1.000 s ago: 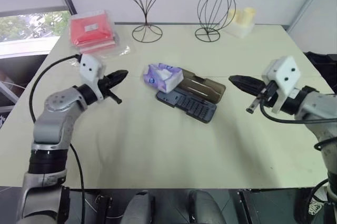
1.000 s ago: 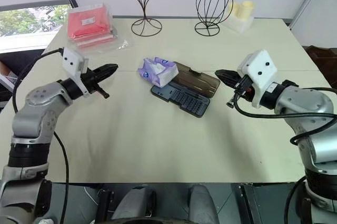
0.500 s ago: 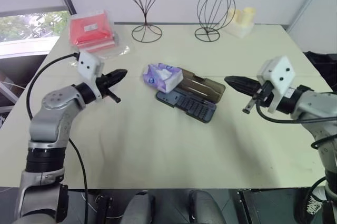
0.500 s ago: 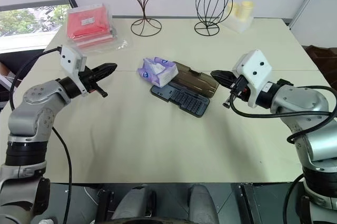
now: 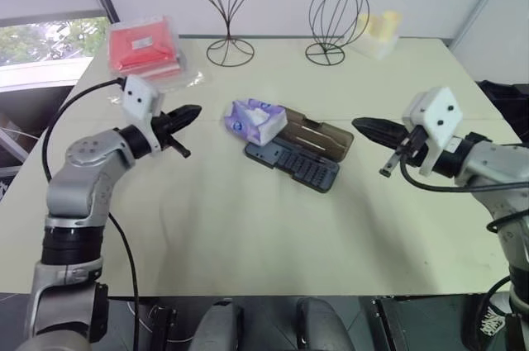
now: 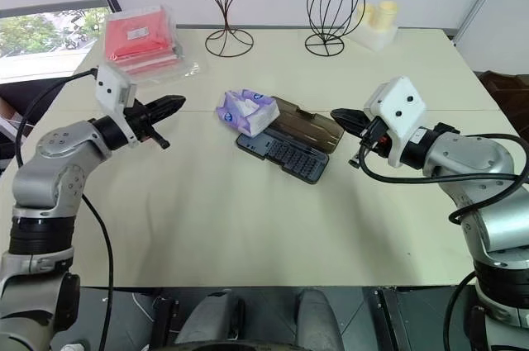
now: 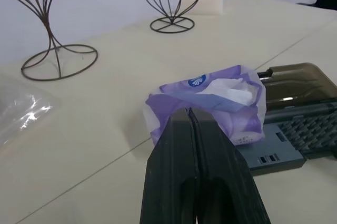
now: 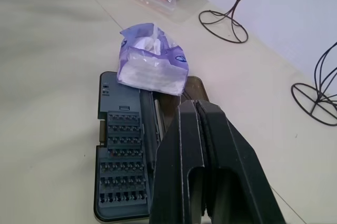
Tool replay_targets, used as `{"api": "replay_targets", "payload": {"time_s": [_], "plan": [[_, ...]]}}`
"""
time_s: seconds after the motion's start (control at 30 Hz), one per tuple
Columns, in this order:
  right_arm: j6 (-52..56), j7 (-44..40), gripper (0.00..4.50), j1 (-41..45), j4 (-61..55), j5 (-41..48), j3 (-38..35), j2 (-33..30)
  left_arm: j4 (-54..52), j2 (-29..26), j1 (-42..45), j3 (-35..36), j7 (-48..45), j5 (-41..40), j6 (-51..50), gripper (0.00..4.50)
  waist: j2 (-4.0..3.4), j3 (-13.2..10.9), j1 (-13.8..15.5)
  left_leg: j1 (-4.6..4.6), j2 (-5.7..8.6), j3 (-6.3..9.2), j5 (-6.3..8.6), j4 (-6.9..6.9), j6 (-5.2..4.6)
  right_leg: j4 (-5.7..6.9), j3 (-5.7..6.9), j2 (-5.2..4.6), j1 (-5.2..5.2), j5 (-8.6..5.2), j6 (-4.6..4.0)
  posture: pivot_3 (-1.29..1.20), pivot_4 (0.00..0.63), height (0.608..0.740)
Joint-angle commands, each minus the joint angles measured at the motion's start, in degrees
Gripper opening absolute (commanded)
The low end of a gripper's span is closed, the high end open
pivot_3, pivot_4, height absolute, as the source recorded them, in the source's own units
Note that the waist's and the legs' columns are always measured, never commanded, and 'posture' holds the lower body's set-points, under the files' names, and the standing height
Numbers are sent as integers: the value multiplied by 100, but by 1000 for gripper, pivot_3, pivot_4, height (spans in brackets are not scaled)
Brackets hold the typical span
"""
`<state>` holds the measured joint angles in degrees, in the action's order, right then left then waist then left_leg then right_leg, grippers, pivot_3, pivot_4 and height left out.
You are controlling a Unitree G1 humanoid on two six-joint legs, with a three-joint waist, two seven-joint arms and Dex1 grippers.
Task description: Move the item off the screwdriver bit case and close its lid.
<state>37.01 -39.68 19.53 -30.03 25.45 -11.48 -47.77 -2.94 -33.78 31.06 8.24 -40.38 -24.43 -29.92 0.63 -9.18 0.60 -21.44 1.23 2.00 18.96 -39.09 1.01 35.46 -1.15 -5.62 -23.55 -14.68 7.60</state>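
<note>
Left eye view: one tissue pack [image 5: 258,120] is seen mid-frame on one opened bit case [image 5: 297,159], beside its lid [image 5: 318,136]. Two wire stands [image 5: 225,4] are counted. Left gripper [image 5: 192,111] and right gripper [image 5: 361,125] are pressed together, empty. No writing is readable.

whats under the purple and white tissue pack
The soft purple-and-white tissue pack lies across one end of the open dark blue-grey bit case and its smoky lid. That end stays covered.

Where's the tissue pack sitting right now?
In the left eye view the tissue pack lies mid-table on the left end of the open screwdriver bit case, across tray and lid, between the two hands.
</note>
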Motion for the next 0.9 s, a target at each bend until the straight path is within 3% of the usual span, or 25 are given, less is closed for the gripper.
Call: {"api": "replay_targets", "payload": {"time_s": [0.03, 0.1, 0.33, 0.63, 0.9], "plan": [[-127, 75, 3, 57, -121, -43, -18, 31, -29, -4, 194, -17, -100, -43, 84, 250, 0, 0, -1, 0, 0, 0, 0, 0, 0, 0, 0, 0, 0, 0, 0, 0, 150, 740], [-141, 100, 0, 35, -131, -62, 10, 61, 76, 18, 289, -145, -256, -26, 116, 839, 0, 0, -1, 0, 0, -1, -1, 0, 2, 0, 0, 0, 0, 0, 0, 0, 150, 740], [-244, 160, 0, 46, -54, -166, 154, 159, 1006, 284, 945, -766, -744, 369, 643, 4359, 1, 0, 4, -2, 3, -12, -1, -2, 2, -1, 1, 0, 1, 0, 0, 0, 150, 740], [-367, 384, 0, -97, -145, -359, 262, 417, 2921, 1102, 2030, -1583, -834, 1335, 1650, 4449, 2, -1, 4, -5, 5, -16, -2, -5, 3, -1, 7, 1, 2, 0, 0, 0, 150, 740], [-342, 608, 0, -348, -390, -411, 153, 482, 4969, 1721, 2586, -1914, -228, 2280, 2851, 4449, 5, -3, 5, -7, 5, -15, 0, -4, -1, 0, 10, 2, 0, 0, 1, 0, 150, 740]]}}
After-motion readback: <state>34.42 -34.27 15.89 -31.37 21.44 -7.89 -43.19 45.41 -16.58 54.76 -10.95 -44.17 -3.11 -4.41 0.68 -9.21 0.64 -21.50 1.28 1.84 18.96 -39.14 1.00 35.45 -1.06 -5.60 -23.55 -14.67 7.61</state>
